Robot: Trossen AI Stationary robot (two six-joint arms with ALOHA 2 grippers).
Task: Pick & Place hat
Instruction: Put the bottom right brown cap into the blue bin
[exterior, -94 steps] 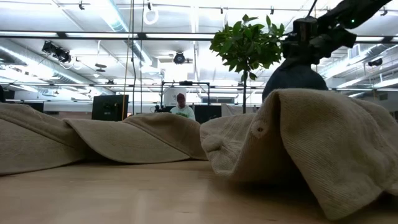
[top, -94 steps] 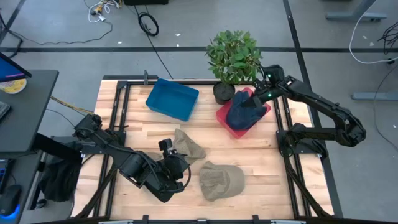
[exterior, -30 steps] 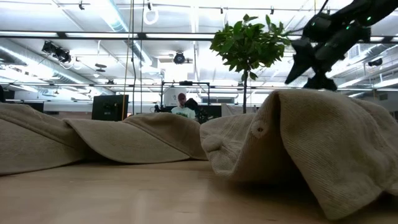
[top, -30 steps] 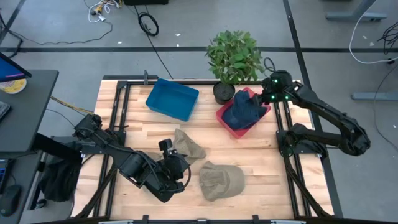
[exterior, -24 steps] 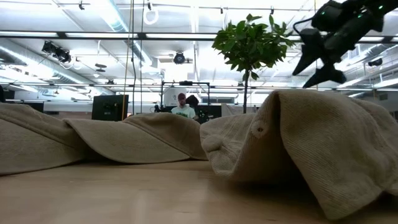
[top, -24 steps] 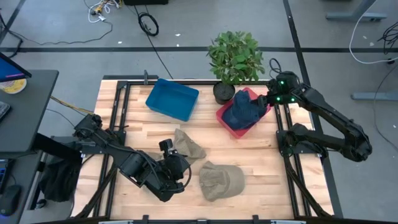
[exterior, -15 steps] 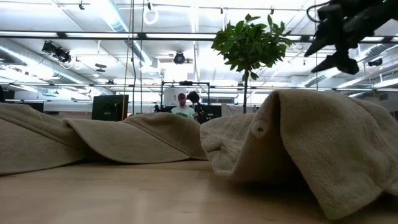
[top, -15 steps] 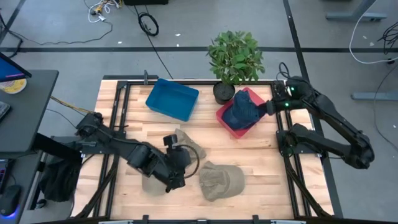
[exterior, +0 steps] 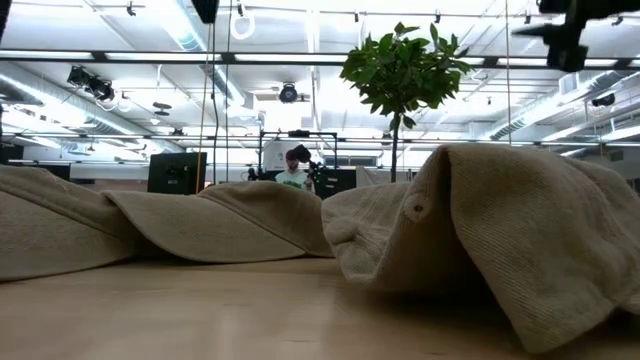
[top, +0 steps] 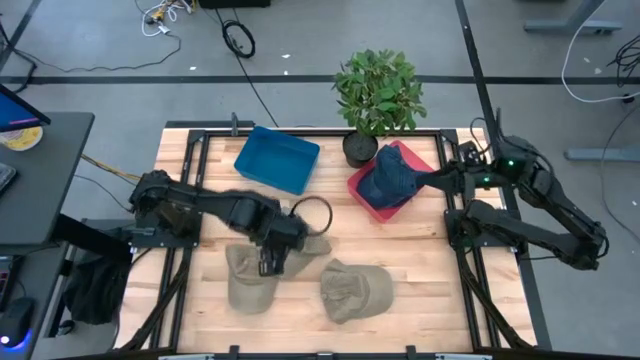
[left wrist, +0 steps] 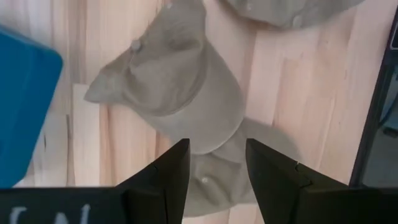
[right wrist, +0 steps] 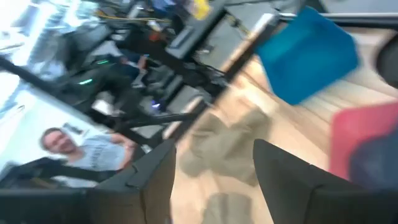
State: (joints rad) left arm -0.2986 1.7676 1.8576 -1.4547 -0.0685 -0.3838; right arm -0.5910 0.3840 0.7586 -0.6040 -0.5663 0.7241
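Observation:
A dark blue hat [top: 390,178] lies in the red bin [top: 372,200] at the far right. Three tan hats lie on the table: one at the near left [top: 250,280], one at the near middle [top: 357,290], and one between them [top: 314,240] and farther back. All three also show in the left wrist view: the first [left wrist: 217,183], the second [left wrist: 280,9] and the third [left wrist: 174,93]. My left gripper [top: 272,258] is open and empty above the tan hats. My right gripper [top: 436,180] is open and empty. It hangs level at the red bin's right rim and points toward the table's left.
A blue bin [top: 277,160] stands at the far left of the table. A potted plant [top: 377,95] stands at the far edge, beside the red bin. Black rails [top: 460,250] run along the table's sides. A person [right wrist: 74,149] shows in the room beyond the table.
My right gripper has drawn back from above the red bin toward the table's right edge and has tipped level; the blue hat stays in the bin. My left arm has come down a little and shifted slightly toward the far side, uncovering the near-left tan hat.

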